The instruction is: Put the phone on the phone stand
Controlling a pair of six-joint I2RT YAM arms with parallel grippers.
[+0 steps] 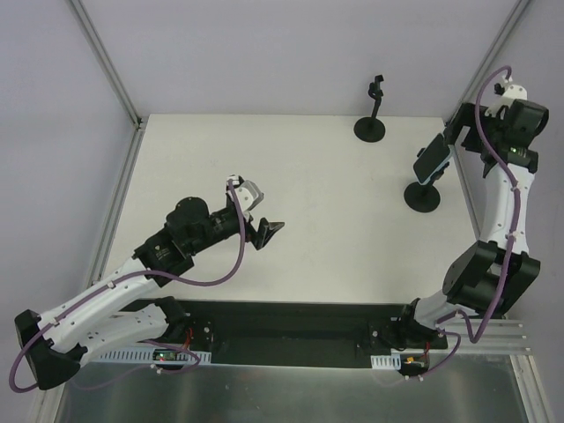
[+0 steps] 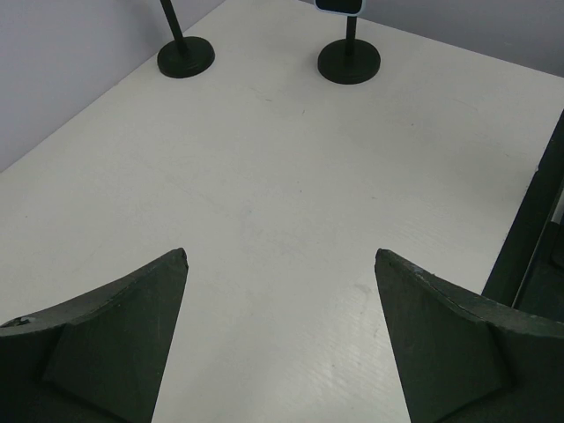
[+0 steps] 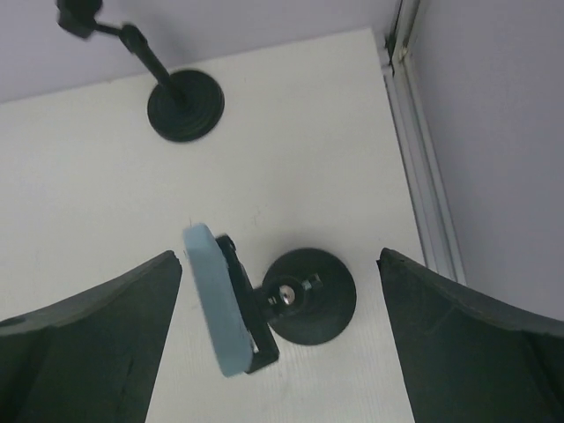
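Two claws are in my views, and both stand spread wide with nothing in them. I start with the right gripper [image 3: 280, 257]. On its wrist camera the two dark fingers sit far apart at the lower corners of the view. The phone [image 3: 214, 300] shows between them but lower down, clear of both fingers. The phone wears a pale blue case and is seen edge-on and tilted. It is seated in the black cradle of the phone stand [image 3: 313, 304], whose round base rests flat on the table [image 3: 79, 203] near the right edge. From the top camera I see the right arm reaching up along that edge, with its claw hanging just beside the phone's upper end. A second stand [image 3: 183, 104], with a thin stem and a round base, stands farther back near the rear edge, well apart from the first. A pale metal rail [image 3: 414, 176] runs along the table's right side, close to the phone stand's base. The left gripper [image 2: 280, 257] hovers over the left middle of the table. Its fingers are splayed and point toward the two stands, well apart from both.
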